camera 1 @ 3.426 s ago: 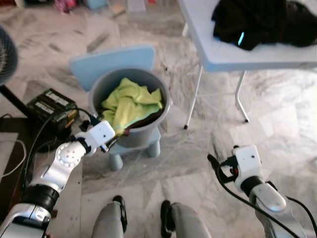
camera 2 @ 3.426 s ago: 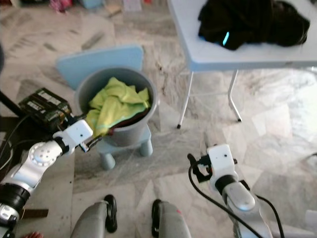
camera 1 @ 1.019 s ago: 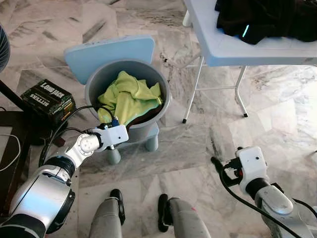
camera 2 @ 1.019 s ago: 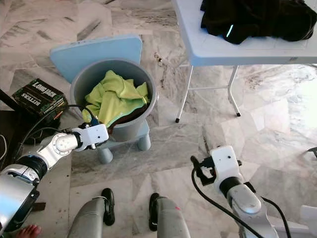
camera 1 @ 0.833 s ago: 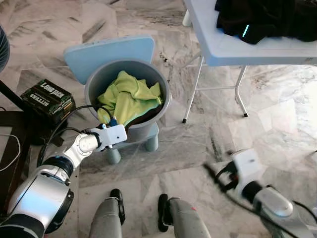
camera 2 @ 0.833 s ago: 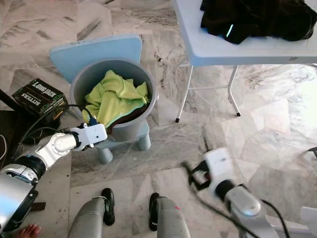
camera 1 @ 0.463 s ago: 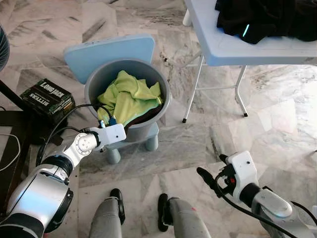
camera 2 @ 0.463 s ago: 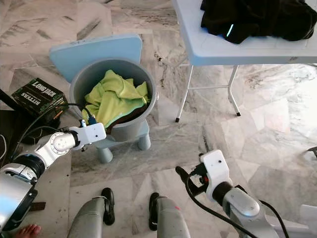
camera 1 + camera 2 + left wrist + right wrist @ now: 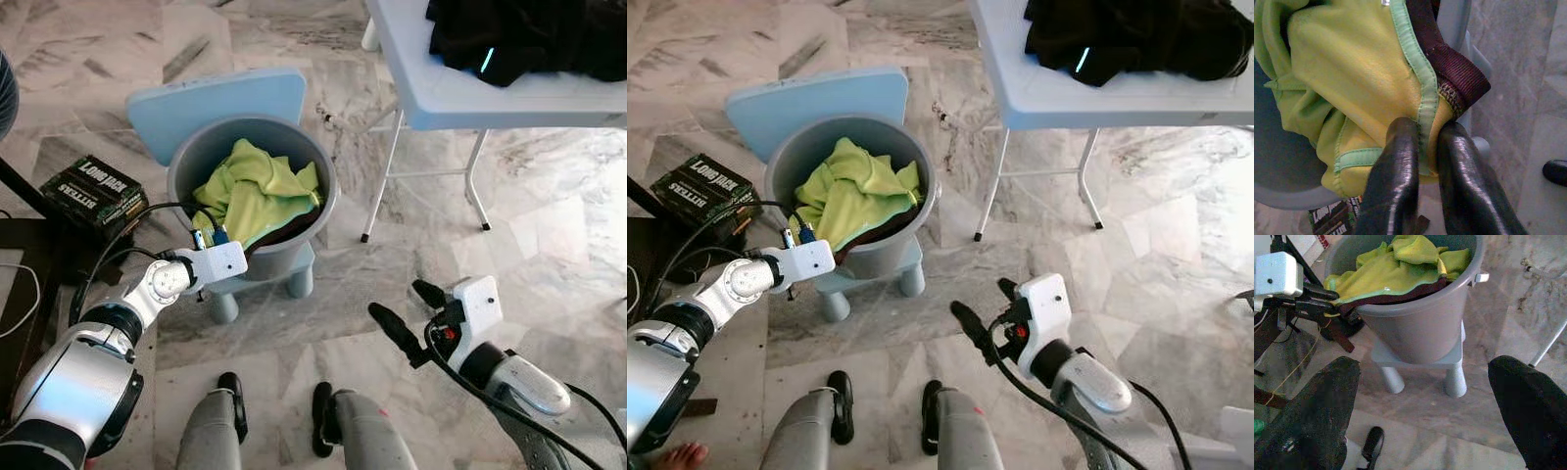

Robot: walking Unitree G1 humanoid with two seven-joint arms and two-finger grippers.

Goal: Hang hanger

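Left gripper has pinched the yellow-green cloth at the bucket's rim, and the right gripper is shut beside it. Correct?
Not quite. The left gripper does pinch the yellow-green cloth at the bucket rim, but the right gripper is open; the right wrist view shows its fingers spread wide.

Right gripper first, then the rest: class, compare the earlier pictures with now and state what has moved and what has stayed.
The right gripper has swung in over the floor toward the grey bucket, and its fingers have spread open. The left gripper is now shut on the yellow-green garment at the bucket's near rim. Bucket, blue stool, white table and black clothing are unmoved.
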